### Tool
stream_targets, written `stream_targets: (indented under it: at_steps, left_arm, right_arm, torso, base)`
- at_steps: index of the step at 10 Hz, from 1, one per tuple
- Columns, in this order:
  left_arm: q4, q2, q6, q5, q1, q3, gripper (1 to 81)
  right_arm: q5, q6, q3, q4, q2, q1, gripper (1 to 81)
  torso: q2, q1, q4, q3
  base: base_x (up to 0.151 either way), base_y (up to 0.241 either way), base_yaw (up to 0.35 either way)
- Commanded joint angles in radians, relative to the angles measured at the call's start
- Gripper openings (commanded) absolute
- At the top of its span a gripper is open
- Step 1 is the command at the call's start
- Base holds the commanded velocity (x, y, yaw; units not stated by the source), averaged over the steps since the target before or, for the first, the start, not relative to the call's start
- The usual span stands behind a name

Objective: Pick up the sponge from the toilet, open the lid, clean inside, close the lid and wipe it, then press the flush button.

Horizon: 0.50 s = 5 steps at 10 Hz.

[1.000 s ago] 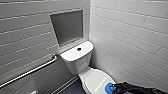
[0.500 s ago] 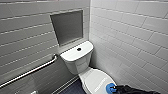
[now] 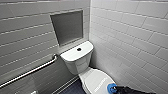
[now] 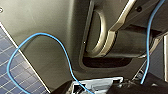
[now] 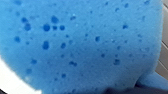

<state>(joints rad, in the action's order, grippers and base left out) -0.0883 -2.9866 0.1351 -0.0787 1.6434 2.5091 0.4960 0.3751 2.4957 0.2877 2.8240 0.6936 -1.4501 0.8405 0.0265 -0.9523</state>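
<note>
The right gripper (image 3: 114, 88), reaching in from the lower right of the head view, has its jaws wide open at the sponge (image 3: 110, 87), which sits at the front right edge of the closed lid (image 3: 95, 79) of the toilet (image 3: 78, 60). In the right wrist view the sponge's (image 5: 82, 42) pitted blue face presses close to the camera. The flush button (image 3: 79, 49) shows dark at the centre of the tank top, below a recessed grey niche (image 3: 67, 27) in the tiled wall. A metal grab bar (image 3: 30, 72) runs along the left wall. The state of the left gripper (image 4: 100, 87) cannot be told; a blue cable (image 4: 60, 50) loops past it.
</note>
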Motion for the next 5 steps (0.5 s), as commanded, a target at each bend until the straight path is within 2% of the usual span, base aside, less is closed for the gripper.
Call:
stream_targets:
  at_steps: [1,2,4,5]
  left_arm:
    - [-0.004,-0.003,-0.002,0.080,0.020,-0.015,81.1]
    - [-0.004,-0.003,-0.002,0.080,0.020,-0.015,81.1]
    - [-0.004,-0.003,-0.003,0.079,0.020,-0.015,81.1]
    - [-0.004,-0.005,-0.003,0.080,0.014,-0.016,81.1]
  right_arm:
    - [0.184,0.042,0.012,-0.102,-0.007,0.021,81.1]
    - [0.184,0.039,0.009,-0.117,-0.012,0.021,1.0]
    - [0.184,0.042,0.011,-0.137,-0.022,0.011,1.0]
    - [0.177,0.041,-0.015,-0.191,-0.059,-0.001,1.0]
  torso:
    - [0.000,0.000,0.000,0.000]
    - [0.000,0.000,0.000,0.000]
    - [0.000,0.000,0.000,0.000]
    - [0.000,0.000,0.000,0.000]
  base:
    - [0.000,0.000,0.000]
    - [0.000,0.000,0.000]
    - [0.000,0.000,0.000]
    - [0.000,0.000,0.000]
